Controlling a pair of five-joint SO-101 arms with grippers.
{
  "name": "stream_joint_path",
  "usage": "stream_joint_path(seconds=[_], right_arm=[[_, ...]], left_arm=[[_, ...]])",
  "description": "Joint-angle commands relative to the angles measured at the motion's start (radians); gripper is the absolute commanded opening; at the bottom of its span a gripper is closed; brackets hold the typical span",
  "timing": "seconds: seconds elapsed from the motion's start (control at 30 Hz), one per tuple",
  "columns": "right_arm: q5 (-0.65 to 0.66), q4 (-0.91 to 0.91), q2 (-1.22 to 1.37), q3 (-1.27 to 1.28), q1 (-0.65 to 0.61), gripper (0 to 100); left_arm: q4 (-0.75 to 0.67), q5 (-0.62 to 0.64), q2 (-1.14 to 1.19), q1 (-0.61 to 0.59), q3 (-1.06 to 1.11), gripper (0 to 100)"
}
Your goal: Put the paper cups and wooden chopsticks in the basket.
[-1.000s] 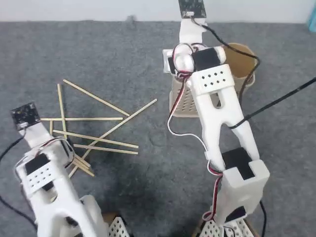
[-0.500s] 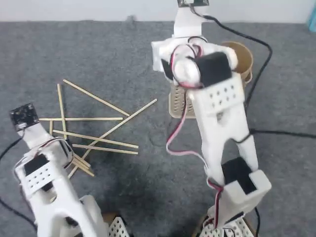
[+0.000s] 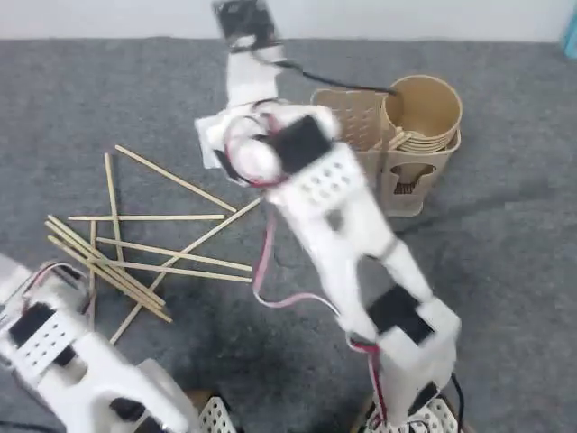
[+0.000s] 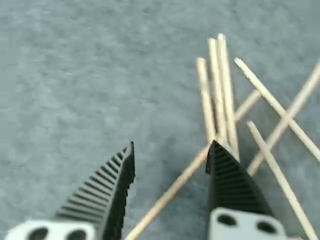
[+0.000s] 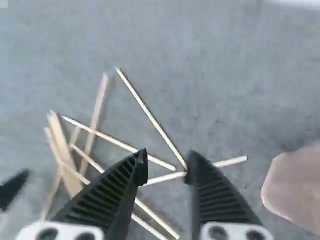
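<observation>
Nearest the base edge of the table, the left arm (image 3: 54, 338) sits low at the corner of the grey mat (image 3: 108, 99), beside the near end of the scattered chopsticks (image 3: 175, 253). Its wrist view shows the left gripper (image 4: 172, 150) with the jaws spread wide and nothing between them. It hangs over the mat. One chopstick lies slantwise on the mat below the gap, and a small bundle of chopsticks (image 4: 220, 85) lies side by side just beyond one jaw tip. Whether that tip touches the bundle I cannot tell.

The chopsticks lie loose and crossed over one another on the mat, except for a few already in the basket.

Farther in, the right arm (image 3: 334, 207) stretches from its base across the middle of the table and leans toward the pile. Its wrist view shows the right gripper (image 5: 167, 157) with the jaws parted a moderate way and holding nothing. It is above the mat, with crossed chopsticks (image 5: 150, 117) spread out beneath and beyond it.

Farthest off, the tan basket (image 3: 410, 176) stands upright on the mat on the far side of the right arm, well apart from the loose chopsticks. A stack of paper cups (image 3: 422, 106) stands inside it, open end up.
</observation>
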Motion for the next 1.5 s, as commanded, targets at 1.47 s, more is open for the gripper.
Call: stream_joint_path(seconds=[1.47], right_arm=[[0.72,0.11,0.45,-0.003,-0.125,15.1]], left_arm=[[0.015,0.055,0.562,-0.015,-0.392,22]])
